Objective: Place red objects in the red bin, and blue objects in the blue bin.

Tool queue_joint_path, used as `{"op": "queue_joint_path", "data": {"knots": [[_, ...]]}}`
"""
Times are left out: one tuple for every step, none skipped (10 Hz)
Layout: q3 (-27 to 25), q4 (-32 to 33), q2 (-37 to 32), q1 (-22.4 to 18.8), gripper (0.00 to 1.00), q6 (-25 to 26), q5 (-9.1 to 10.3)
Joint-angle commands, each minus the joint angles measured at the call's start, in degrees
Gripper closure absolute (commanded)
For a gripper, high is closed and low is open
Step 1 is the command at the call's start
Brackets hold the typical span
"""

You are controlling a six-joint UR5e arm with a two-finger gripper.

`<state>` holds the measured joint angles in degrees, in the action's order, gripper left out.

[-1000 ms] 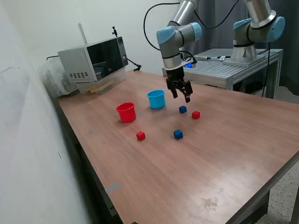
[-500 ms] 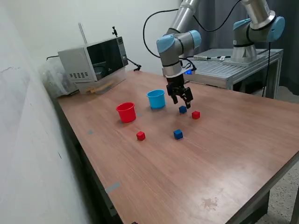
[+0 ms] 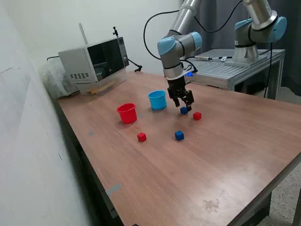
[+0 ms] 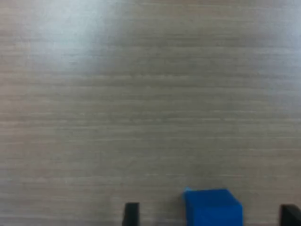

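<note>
Exterior view, left to right: red cup (image 3: 127,113) and blue cup (image 3: 157,100), contents not visible. Near red cube (image 3: 141,137) and near blue cube (image 3: 179,135) loose on table (image 3: 225,160). Pincer (image 3: 186,104) low, spread open around far blue cube (image 3: 184,110), not clamped. Far red cube (image 3: 197,116) beside. Judged: all four cubes still unsorted.

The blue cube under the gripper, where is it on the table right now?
In the exterior view, the blue cube lies right of the blue cup, left of a red cube, below the open gripper.
</note>
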<state>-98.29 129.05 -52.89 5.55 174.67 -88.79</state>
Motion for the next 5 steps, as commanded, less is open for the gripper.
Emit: {"op": "queue_joint_path", "data": {"knots": [[0.2, -0.4, 0.2, 0.1, 1.0, -0.6, -0.06], [0.1, -0.5, 0.1, 0.1, 1.0, -0.6, -0.06], [0.1, -0.5, 0.1, 0.1, 1.0, -0.7, -0.06], [0.1, -0.5, 0.1, 0.1, 1.0, -0.7, -0.06], [0.1, -0.5, -0.3, 0.1, 1.0, -0.7, 0.02]]}}
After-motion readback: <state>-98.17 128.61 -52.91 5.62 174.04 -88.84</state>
